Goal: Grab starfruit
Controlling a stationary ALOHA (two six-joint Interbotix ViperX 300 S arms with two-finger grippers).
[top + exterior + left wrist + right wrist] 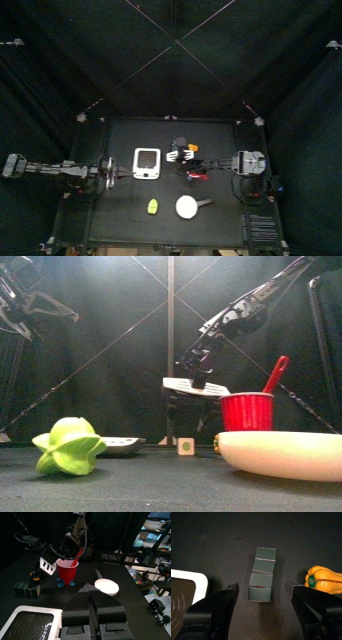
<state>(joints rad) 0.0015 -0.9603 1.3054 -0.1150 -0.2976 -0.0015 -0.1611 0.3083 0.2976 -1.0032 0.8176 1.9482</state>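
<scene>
Tabletop starfruit (70, 446), ridges upward.

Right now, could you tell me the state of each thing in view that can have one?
starfruit: resting on the table, not held
white disc: lying flat on the table
red cup: upright, a red stick standing in it
left gripper: shut, empty
right gripper: open, empty, above a row of dark blocks
</scene>
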